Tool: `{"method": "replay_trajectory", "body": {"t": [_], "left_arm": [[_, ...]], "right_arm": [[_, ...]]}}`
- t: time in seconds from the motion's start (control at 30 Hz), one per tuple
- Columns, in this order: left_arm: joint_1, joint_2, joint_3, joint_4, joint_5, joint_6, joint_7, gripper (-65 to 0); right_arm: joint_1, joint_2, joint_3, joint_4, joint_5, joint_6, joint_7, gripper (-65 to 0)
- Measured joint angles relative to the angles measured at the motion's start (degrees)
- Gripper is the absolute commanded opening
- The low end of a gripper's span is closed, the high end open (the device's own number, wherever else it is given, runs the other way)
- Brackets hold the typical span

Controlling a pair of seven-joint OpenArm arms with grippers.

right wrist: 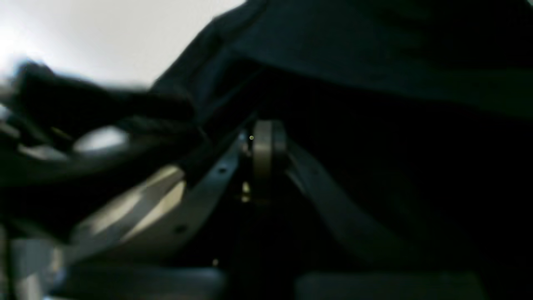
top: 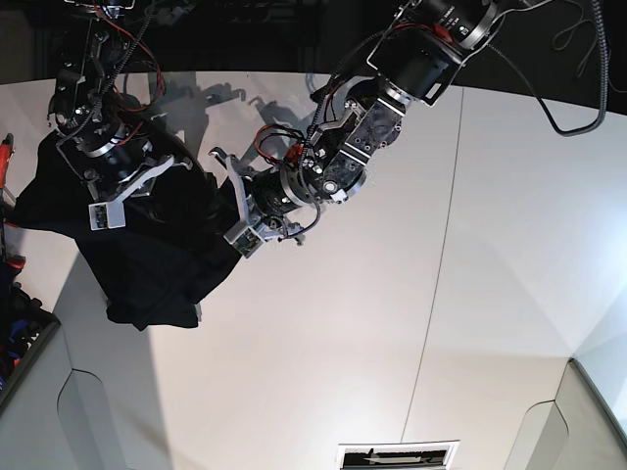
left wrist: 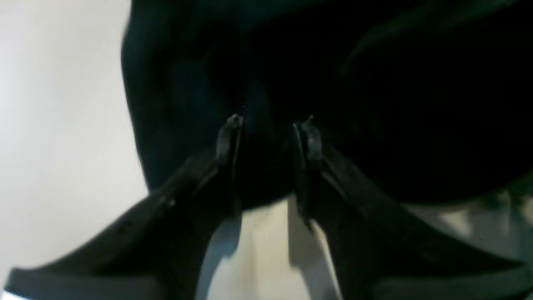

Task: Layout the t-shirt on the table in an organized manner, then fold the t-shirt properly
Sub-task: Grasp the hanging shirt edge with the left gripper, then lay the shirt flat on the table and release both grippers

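Note:
The black t-shirt [top: 157, 264] is bunched in a heap at the left of the white table [top: 343, 343]. My right gripper [right wrist: 268, 137] has its pads pressed together, buried in the dark cloth [right wrist: 374, 62], and it holds the shirt's upper part raised. My left gripper [left wrist: 266, 133] reaches the shirt's right edge [top: 235, 220]. Its fingers [left wrist: 228, 137] stand apart, with a fold of the black cloth [left wrist: 374, 104] filling the gap at their tips. Table [left wrist: 62, 125] shows to the left of that fold and below it.
A thin dark seam [top: 441, 245] crosses the table. Grey angled panels sit at the near corners [top: 88, 411] [top: 549, 431], and a small slotted plate [top: 397, 455] lies at the front edge. Coloured clutter [top: 10, 294] lines the left border.

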Motion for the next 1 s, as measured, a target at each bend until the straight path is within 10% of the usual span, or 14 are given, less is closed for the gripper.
{"method": "replay_trajectory", "body": {"t": [0.33, 1.0], "left_arm": [[-2.67, -1.14, -0.04, -6.67, 0.66, -1.73, -2.84, -49.1], [-3.89, -23.89, -0.87, -5.31, -4.35, -2.91, -8.24, -49.1]], "right_arm": [[4.55, 0.81, 1.25, 1.01, -5.73, 0.0, -0.15, -65.0], [6.97, 9.22, 11.78, -15.23, -5.25, -1.75, 3.19, -65.0]]}}
